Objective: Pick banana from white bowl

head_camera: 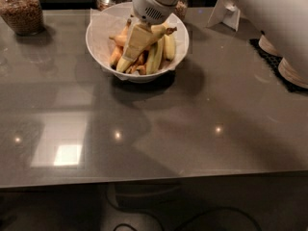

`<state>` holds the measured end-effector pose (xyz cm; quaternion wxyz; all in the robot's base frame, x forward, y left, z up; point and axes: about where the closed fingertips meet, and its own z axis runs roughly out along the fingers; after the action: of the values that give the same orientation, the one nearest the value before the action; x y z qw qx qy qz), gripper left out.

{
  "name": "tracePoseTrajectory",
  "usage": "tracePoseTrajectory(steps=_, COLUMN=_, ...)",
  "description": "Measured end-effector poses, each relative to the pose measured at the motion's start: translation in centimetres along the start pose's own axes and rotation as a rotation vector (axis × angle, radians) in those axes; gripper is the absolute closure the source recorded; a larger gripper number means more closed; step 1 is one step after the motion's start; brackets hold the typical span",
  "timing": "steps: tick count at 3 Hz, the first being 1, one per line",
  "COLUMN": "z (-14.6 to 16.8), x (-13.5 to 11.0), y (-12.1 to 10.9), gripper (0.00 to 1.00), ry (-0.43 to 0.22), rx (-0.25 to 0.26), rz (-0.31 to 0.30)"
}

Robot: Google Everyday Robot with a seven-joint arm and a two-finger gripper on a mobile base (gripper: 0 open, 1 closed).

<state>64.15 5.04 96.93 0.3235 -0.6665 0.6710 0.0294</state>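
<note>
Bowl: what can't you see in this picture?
- Banana middle: camera view, hidden under the gripper, which reaches down into the bowl.
- Whether the gripper has the banana: its own body blocks that.
- Jar top: cut off by the top edge.
- Paper bowls: mostly behind the arm.

gripper (pixel 132 49): 1, down in the white bowl (pixel 144 76) | white bowl: 1 | long banana (pixel 158 32): 1 | shorter green-yellow bananas (pixel 168 47): 2 | small orange bananas (pixel 120 40): at least 2 | glass jars (pixel 21 11): 3 | paper bowl stacks (pixel 293 73): 2
</note>
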Motion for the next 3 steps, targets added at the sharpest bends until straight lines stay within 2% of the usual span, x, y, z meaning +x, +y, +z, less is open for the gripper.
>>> tracePoseTrajectory(steps=1, z=1.1, x=1.3, y=0.1, gripper=0.19, ry=0.021, rx=0.016, rz=0.008)
tracePoseTrajectory(steps=3, z=2.7, x=3.3, y=-1.1, gripper=0.24, ry=0.087, rx=0.078, rz=0.000)
